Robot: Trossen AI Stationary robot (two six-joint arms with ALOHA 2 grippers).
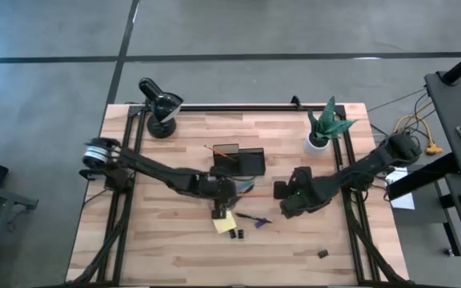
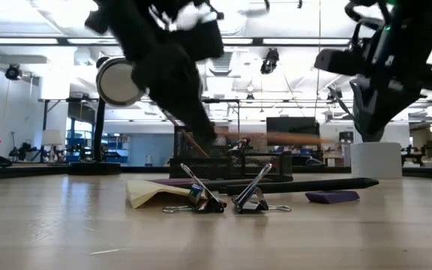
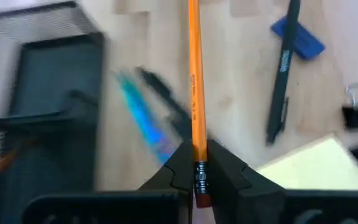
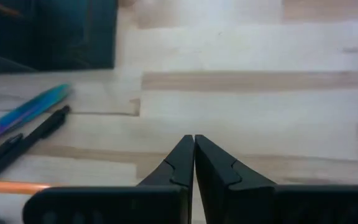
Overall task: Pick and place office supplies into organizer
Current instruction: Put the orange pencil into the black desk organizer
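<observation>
The pencil (image 3: 194, 93), orange with a metal band and eraser at its end, is clamped near that eraser end between the jaws of the left gripper (image 3: 199, 165). It sticks out ahead of the gripper over the wooden counter (image 1: 166, 248). The left arm reaches in from the counter's left edge, stretched low and long toward the middle, its gripper (image 1: 218, 192) just near of the organizer (image 1: 238, 160).

The organizer, a dark box with compartments, sits about mid-counter toward the far side, and something orange leans in it already. Around the left gripper lie more supplies: a blue pen (image 3: 143, 118) and a dark pen beside it, a black pen (image 3: 281, 81) lying across a small blue-purple block (image 3: 300, 34), the yellow pad (image 1: 224, 222) on the near side, and binder clips (image 2: 227, 199) close to the pad. One more small clip (image 1: 322, 254) lies well apart toward the near right.

The right arm comes in from the right edge, bent down toward the middle, its gripper (image 4: 193, 158) hovering over bare wood with the jaws pressed together on nothing.

A black lamp (image 1: 160, 104) stands at the far left and a potted plant (image 1: 326, 124) at the far right.
</observation>
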